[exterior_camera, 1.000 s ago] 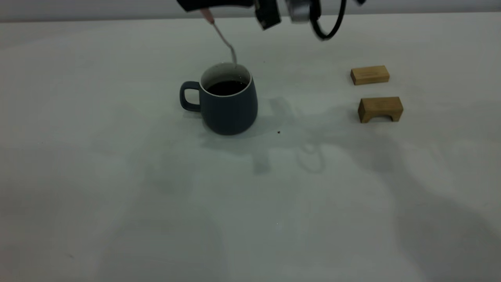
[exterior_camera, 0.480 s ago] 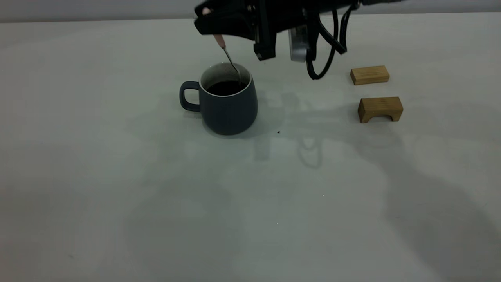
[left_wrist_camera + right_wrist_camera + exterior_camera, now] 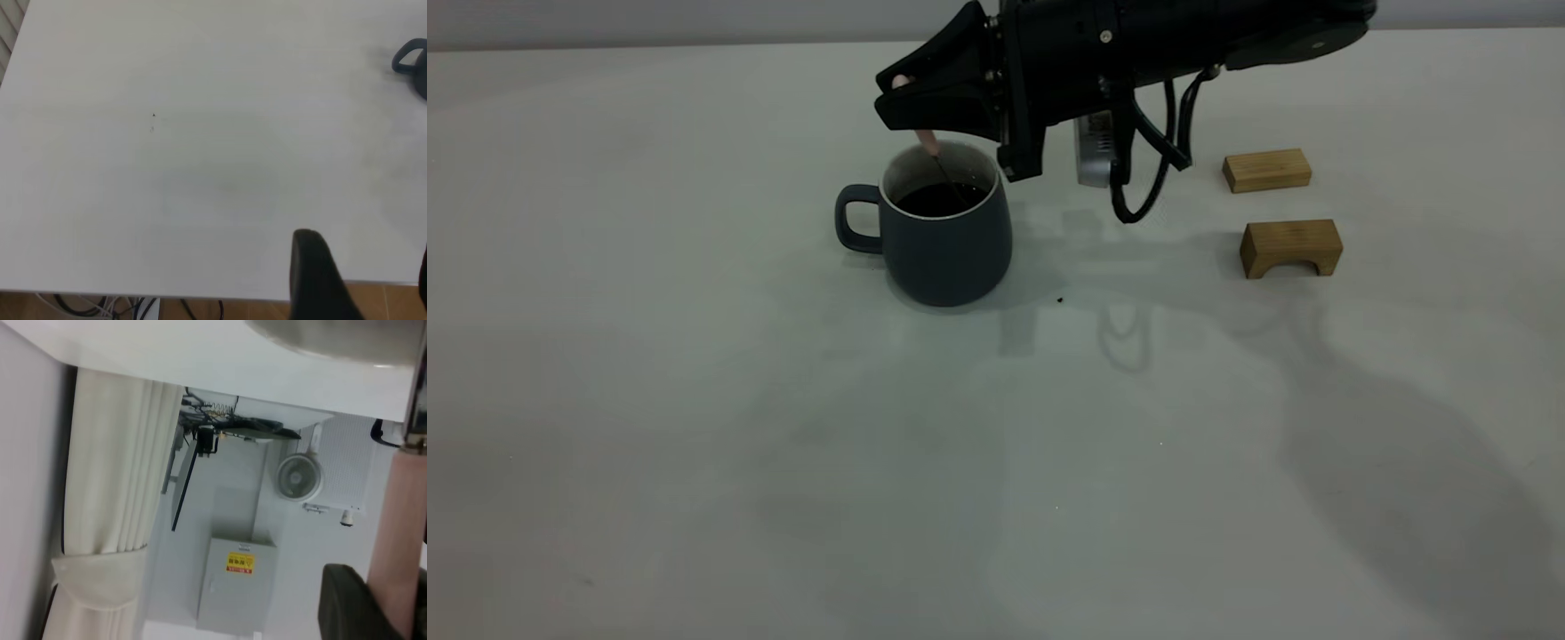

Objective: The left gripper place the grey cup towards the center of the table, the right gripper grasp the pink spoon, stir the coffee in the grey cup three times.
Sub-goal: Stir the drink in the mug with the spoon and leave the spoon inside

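The right tool is reached in from the right of the exterior view, its black body held nearly level and its fingers pointed toward the left, just above the rim of the grey cup. The fingers are clenched on the pale handle of the pink spoon, which is tilted down into the cup so that its thin metal neck is sunk in the coffee. A silver cylinder and looped black cables are hung beneath the wrist. The cup is stood upright on the tabletop, near the middle, with its loop handle turned to the left of that view.

Two wooden blocks are set well to the right, apart from the cup.

The left tool is held back over the near edge of the tabletop; one dark finger is seen, and it is mostly open.

In the right wrist view, a grey cabinet with a yellow label is shown; its writing cannot be read.
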Available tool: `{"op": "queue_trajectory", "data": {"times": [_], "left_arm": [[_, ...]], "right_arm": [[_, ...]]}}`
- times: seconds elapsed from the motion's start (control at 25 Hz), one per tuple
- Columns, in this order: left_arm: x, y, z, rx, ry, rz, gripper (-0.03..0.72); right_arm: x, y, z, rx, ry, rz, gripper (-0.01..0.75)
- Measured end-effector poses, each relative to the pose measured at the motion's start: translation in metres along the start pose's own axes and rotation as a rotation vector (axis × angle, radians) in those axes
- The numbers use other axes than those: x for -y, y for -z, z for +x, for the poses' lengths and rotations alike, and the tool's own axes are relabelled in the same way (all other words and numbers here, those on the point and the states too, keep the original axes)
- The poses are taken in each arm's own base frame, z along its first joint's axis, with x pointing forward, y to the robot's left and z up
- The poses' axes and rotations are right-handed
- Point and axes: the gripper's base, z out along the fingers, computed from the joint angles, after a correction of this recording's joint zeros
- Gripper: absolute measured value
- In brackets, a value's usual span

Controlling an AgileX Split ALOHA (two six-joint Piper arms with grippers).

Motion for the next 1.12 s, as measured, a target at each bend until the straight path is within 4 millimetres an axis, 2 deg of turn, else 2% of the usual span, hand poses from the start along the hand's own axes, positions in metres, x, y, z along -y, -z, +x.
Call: {"op": "queue_trajectory", "data": {"times": [0.2, 0.4, 0.56, 0.76, 0.92, 1.12], "left_arm": [[0.0, 0.0, 0.0, 0.0, 0.0, 0.0, 0.446], [0.0, 0.0, 0.0, 0.0, 0.0, 0.0, 0.446], [0.0, 0.0, 0.0, 0.0, 0.0, 0.0, 0.446], [0.0, 0.0, 0.0, 0.0, 0.0, 0.0, 0.446], [0.0, 0.0, 0.0, 0.0, 0.0, 0.0, 0.446], [0.0, 0.0, 0.0, 0.0, 0.0, 0.0, 0.446]], "right_arm": [[-0.007, -0.005, 0.002, -0.014, 0.034, -0.009, 0.145], [-0.015, 0.012, -0.007, -0.01, -0.005, -0.013, 0.145], [-0.013, 0.019, -0.008, -0.026, -0.089, 0.043, 0.145], [-0.006, 0.008, -0.001, -0.043, -0.102, 0.072, 0.145], [-0.004, -0.006, 0.008, -0.072, 0.012, 0.032, 0.145], [-0.009, -0.001, 0.002, -0.027, 0.082, -0.003, 0.145]]}}
